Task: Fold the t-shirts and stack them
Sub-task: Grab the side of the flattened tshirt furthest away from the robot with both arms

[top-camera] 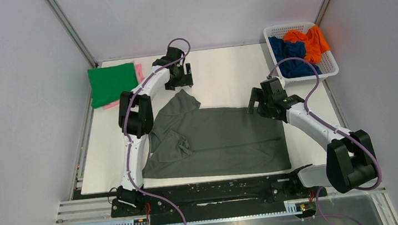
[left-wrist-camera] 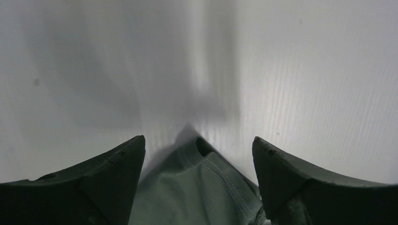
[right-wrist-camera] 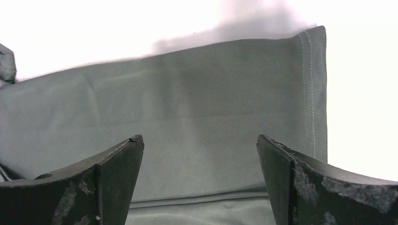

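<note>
Dark grey t-shirt (right-wrist-camera: pixel 197 108), between the fingers (right-wrist-camera: pixel 112 173) of the right claw (right-wrist-camera: pixel 199 140): matt, fine-weave cloth with a double-stitched hem. The fingers: dark matt plastic, scuffed. Counter (left-wrist-camera: pixel 319 70), ahead of the left claw (left-wrist-camera: pixel 198 143): white, smooth, faintly ribbed, low sheen.

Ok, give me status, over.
Left gripper open over far tip of grey shirt; right gripper open over its hem. Shirt spread on table, left side rumpled. Folded green atop pink; orange, navy in basket. Nothing blocking.
</note>
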`<state>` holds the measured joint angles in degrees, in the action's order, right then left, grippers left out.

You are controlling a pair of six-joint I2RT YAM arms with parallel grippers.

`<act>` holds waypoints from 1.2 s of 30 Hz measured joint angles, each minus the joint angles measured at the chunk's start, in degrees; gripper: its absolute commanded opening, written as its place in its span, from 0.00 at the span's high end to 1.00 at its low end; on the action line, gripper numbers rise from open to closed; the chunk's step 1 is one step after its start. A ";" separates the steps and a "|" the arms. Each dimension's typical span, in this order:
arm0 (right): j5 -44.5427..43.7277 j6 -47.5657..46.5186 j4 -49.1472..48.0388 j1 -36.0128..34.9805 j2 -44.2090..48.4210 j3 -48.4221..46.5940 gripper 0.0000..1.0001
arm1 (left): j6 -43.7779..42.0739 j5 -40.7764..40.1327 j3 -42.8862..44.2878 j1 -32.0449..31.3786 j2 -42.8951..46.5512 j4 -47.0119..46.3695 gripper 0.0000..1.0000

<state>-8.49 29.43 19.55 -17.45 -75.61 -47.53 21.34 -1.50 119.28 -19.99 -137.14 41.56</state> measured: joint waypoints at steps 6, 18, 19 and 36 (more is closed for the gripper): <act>-2.38 0.00 0.96 0.28 0.00 0.00 0.02 | -1.49 -0.39 -1.22 -0.94 -0.31 1.64 0.49; -4.66 0.00 2.43 1.20 -2.16 -0.66 0.02 | -2.10 -3.91 -3.02 -0.66 0.00 0.90 1.00; -4.92 0.00 2.64 1.29 -3.15 -1.22 0.02 | -2.08 -4.31 -3.41 -0.66 0.22 0.59 1.00; -5.35 -0.11 7.02 7.67 -29.70 -23.74 0.04 | -1.64 -5.22 -10.08 3.69 4.02 -2.36 1.00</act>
<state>-13.85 29.32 26.57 -9.78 -105.32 -71.26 19.70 -6.72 109.21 -16.29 -133.12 39.20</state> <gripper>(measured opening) 0.943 0.014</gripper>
